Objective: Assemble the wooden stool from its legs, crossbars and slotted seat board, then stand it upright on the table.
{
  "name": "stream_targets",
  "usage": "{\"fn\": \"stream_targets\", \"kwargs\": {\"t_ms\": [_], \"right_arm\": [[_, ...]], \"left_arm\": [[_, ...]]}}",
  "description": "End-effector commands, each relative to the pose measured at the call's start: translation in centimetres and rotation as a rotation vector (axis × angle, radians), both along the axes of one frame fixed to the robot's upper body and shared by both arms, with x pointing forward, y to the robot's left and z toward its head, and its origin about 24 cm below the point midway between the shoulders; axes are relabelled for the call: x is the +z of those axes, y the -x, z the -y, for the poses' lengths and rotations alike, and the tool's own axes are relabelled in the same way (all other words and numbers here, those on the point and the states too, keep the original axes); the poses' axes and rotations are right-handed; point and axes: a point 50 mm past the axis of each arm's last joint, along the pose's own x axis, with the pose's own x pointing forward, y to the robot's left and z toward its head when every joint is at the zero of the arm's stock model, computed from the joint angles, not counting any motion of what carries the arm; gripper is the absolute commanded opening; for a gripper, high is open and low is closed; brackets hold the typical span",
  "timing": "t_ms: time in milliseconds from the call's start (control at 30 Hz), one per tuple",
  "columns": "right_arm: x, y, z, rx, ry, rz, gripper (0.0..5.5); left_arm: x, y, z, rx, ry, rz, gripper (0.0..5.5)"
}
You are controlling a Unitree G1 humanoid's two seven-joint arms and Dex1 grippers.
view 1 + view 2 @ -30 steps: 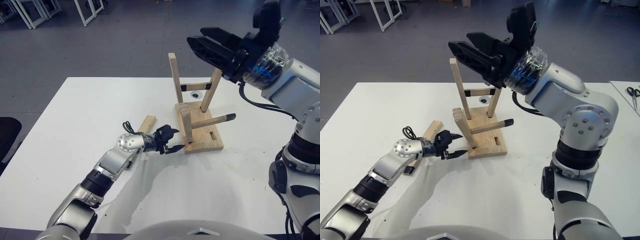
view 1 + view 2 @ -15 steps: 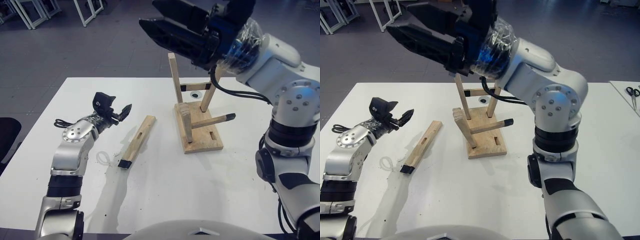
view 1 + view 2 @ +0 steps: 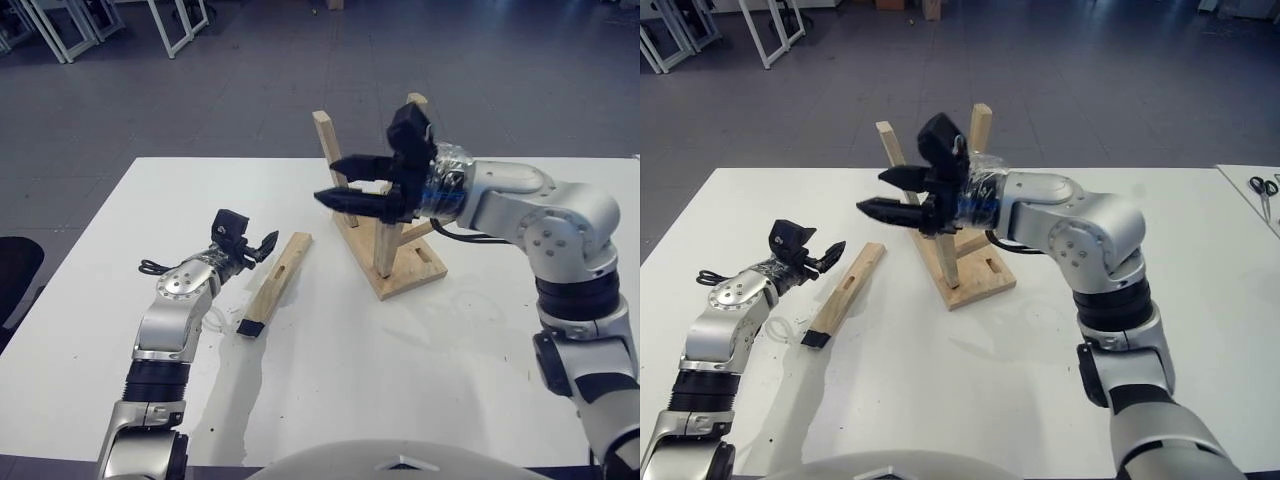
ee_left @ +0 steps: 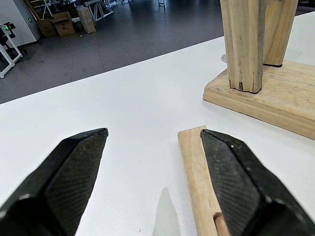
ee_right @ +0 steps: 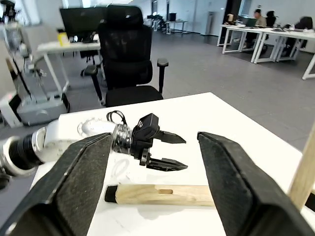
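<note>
The partly built stool stands on its slotted seat board point(image 3: 412, 268), with wooden legs point(image 3: 327, 150) sticking up from it. A loose slotted wooden piece point(image 3: 274, 283) with a black end lies on the white table to its left. My left gripper point(image 3: 255, 243) is open and empty, low over the table just left of that piece's far end point(image 4: 199, 177). My right gripper point(image 3: 345, 187) is open and empty, held in the air in front of the stool's legs and pointing left. In the right wrist view the left gripper point(image 5: 183, 154) sits just beyond the loose piece point(image 5: 162, 194).
A thin clear loop point(image 3: 208, 316) lies on the table point(image 3: 420, 380) beside my left forearm. Scissors point(image 3: 1265, 183) rest on a second table at the far right. Desks and an office chair point(image 5: 130, 64) stand on the floor beyond.
My right arm has swung down from high above the stool to just in front of its legs. The stool assembly has turned on the table. My left gripper has shifted closer to the loose piece.
</note>
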Motion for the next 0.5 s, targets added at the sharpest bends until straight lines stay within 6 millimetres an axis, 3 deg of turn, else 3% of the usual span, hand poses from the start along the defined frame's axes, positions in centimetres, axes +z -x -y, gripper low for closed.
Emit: {"fn": "stream_targets", "kwargs": {"t_ms": [33, 133, 300, 500], "right_arm": [[5.0, 1.0, 1.1, -0.046, -0.283, 0.111, 3.17], [5.9, 0.6, 3.1, -0.196, -0.406, 0.118, 3.17], [3.4, -0.8, 7.5, -0.576, -0.404, 0.134, 3.17], [1.5, -0.2, 9.6, -0.706, -0.393, 0.117, 3.17]], "left_arm": [[0.3, 1.3, 0.1, -0.023, 0.013, 0.011, 3.48], [0.0, 3.6, 0.6, -0.047, 0.048, -0.036, 3.48], [-0.6, 6.8, 2.3, -0.026, 0.076, -0.111, 3.48], [-2.2, 8.9, 1.8, 0.019, -0.009, -0.202, 3.48]]}}
